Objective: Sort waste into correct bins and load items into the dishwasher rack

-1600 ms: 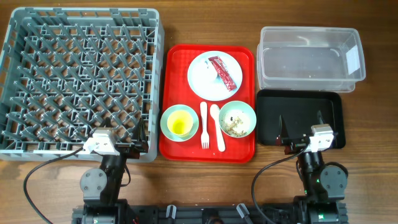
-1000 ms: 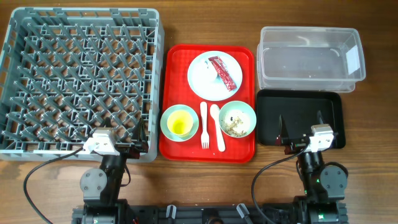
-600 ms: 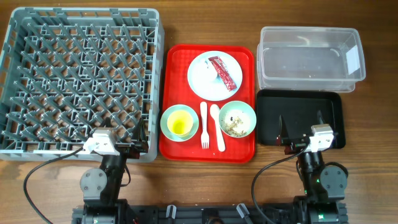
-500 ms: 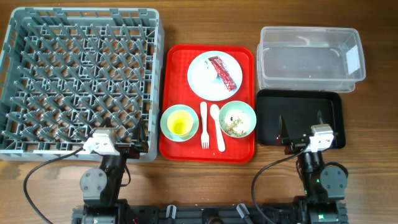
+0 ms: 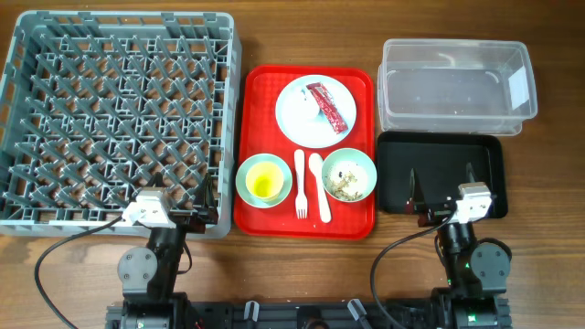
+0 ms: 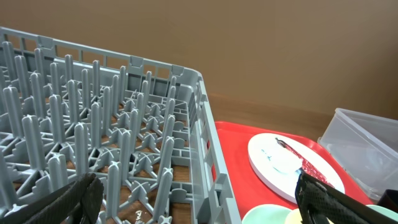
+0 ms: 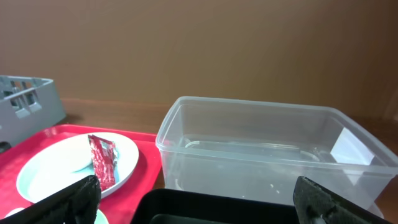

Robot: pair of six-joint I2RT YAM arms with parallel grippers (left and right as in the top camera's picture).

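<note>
The grey dishwasher rack (image 5: pixel 119 119) fills the left. On the red serving tray (image 5: pixel 251 215) sit a white plate (image 5: pixel 302 119) with the red wrapper (image 5: pixel 329 107), a mint bowl (image 5: pixel 247 169) holding the yellow cup (image 5: pixel 265 185), a white fork (image 5: pixel 300 183), a spoon (image 5: pixel 320 187) and a second mint bowl (image 5: pixel 364 163) with pale crumbs (image 5: pixel 345 183). The clear tub (image 5: pixel 455 85) and black tray (image 5: pixel 441 173) are at the right. My left gripper (image 5: pixel 180 196) (image 6: pixel 205 202) is open and empty over the rack's near right corner. My right gripper (image 5: pixel 441 187) (image 7: pixel 199 199) is open and empty over the black tray.
Both arm bases and their cables sit at the table's front edge. A strip of bare wood separates the rack, the red tray and the bins. In the right wrist view the plate (image 7: pixel 37 174) and wrapper (image 7: pixel 102 158) lie left of the tub (image 7: pixel 261 149).
</note>
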